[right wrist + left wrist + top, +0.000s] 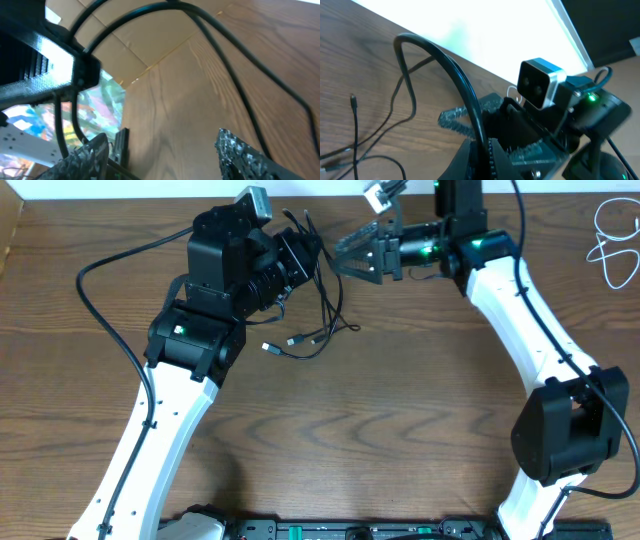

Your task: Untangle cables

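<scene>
Clamping the black cable [447, 62], the left gripper [482, 156] has its dark ridged fingers [498, 162] pressed together on the cord, which rises out of the grip in a smooth, glossy arch. Straight ahead of it and very near, the right gripper [160, 145] faces it tip to tip; its two fingers [240, 152], black with a coarse pebbled surface, stand apart with nothing between them, and strands of the same cord curve across just beyond their tips. A small boxy silver-and-black camera [540, 82] sits atop that wrist. Below the two grippers in the overhead view, the rest of the black cable hangs and spreads into a loose snarl of thin crossing loops on the table [400, 430], whose top is brown woodgrain; its small plug ends [272, 347] lie at the snarl's near edge. The white cable [612, 242], thin, in a few open loops, lies well apart, far to the right of the right gripper at the table's corner.
</scene>
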{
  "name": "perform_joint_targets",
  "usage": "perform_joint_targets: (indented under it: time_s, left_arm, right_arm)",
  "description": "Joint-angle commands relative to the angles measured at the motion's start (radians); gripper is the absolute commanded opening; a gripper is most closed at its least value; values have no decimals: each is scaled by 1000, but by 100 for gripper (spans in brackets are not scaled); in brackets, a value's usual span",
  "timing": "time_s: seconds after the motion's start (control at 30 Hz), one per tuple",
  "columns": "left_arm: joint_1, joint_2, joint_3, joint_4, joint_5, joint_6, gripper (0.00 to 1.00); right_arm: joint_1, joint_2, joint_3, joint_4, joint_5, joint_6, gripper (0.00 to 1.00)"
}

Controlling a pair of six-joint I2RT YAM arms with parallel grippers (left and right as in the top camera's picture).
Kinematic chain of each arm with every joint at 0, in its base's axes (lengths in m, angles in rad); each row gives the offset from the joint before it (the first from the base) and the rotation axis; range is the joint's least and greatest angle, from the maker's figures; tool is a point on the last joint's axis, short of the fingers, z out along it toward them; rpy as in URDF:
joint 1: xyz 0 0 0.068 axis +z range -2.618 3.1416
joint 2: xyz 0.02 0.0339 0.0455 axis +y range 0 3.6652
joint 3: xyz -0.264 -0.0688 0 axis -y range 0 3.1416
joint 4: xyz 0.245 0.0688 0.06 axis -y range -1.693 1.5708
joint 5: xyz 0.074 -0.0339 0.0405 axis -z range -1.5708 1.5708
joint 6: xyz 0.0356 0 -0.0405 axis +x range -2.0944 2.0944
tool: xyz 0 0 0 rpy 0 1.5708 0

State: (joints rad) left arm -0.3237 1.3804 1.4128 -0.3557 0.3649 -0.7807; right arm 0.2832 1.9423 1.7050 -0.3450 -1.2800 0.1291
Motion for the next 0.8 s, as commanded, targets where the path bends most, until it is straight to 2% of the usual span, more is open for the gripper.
perform_joint_targets:
  time_s: [0.0,0.23,0.77]
  left_arm:
    - [0,-7,5,12,-60,-12,8]
    - [0,-7,5,34,-67,-18,8]
    - [0,-7,5,33,-150,-18,7]
  right_arm:
    - [13,-33,15,38,-13,88,62]
    - [40,-33,15,75,-13,138,55]
    - [79,-33,15,223,-39,253,53]
